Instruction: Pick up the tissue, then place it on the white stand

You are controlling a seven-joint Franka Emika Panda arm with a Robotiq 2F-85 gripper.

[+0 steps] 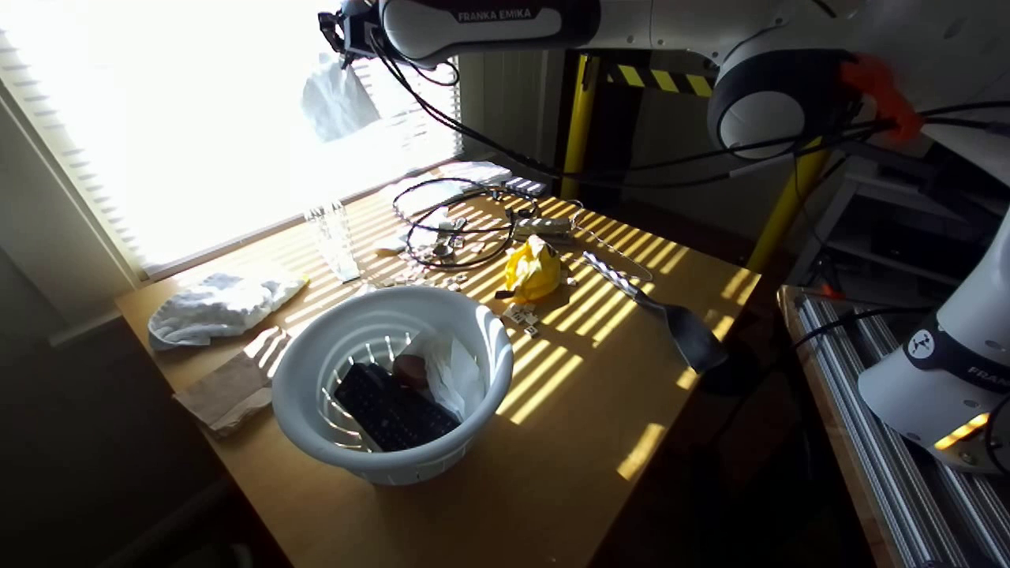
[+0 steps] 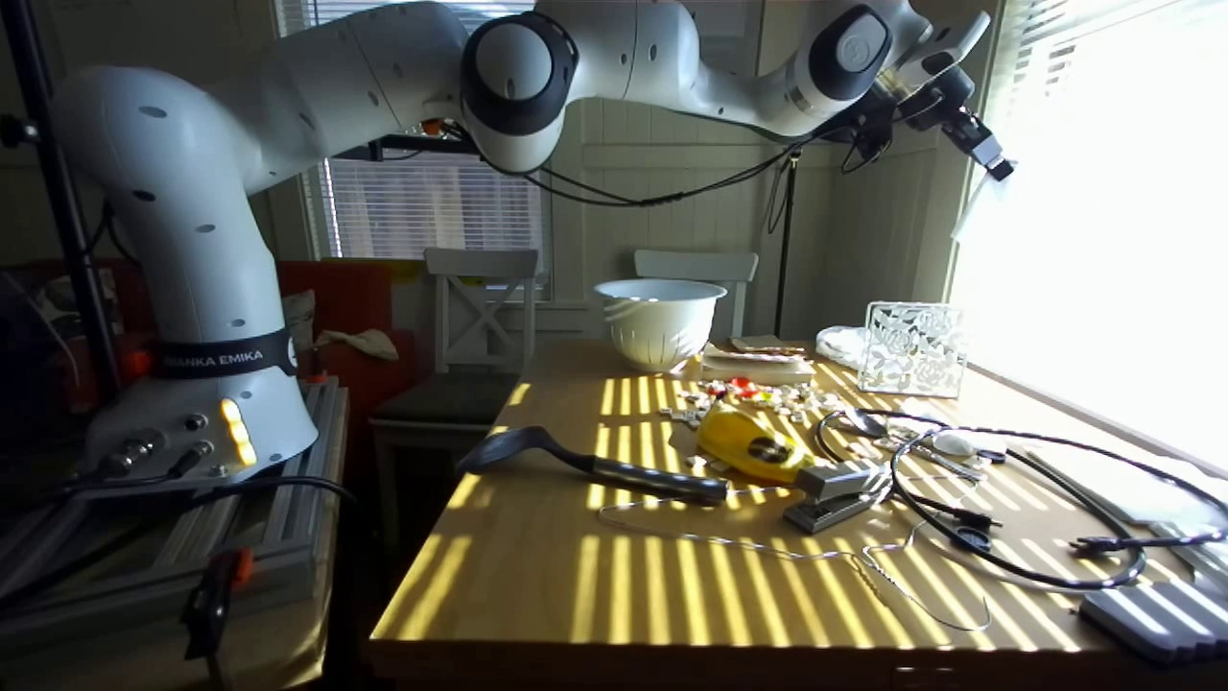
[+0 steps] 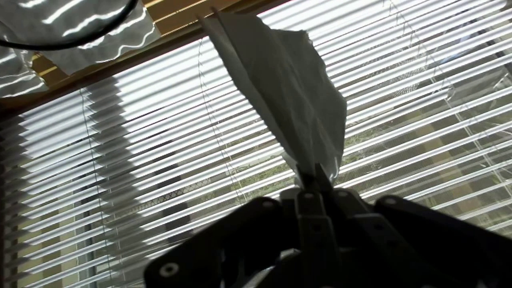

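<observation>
The tissue [image 3: 294, 88] is a thin white sheet, gripped at one end. It hangs down from my gripper [image 3: 314, 176], whose fingers are shut on it. In an exterior view the tissue [image 1: 339, 102] hangs in front of the bright window, below the gripper [image 1: 345, 60]. It also shows pale against the glare under the gripper [image 2: 1000, 169], with the tissue [image 2: 980, 206] well above table height. The white stand [image 2: 911, 350] is an upright openwork panel with a floral pattern on the table near the window. The white stand also shows in an exterior view [image 1: 333, 241], washed out by sunlight.
A white basket [image 1: 293, 422] holds a black keyboard-like item and white paper. A white cloth [image 1: 221, 308] lies near the window. A yellow object [image 2: 753, 446], black spatula [image 2: 662, 480], stapler [image 2: 835, 494] and looped black cable [image 2: 1017, 576] lie on the table. Window blinds [image 3: 160, 168] are behind the gripper.
</observation>
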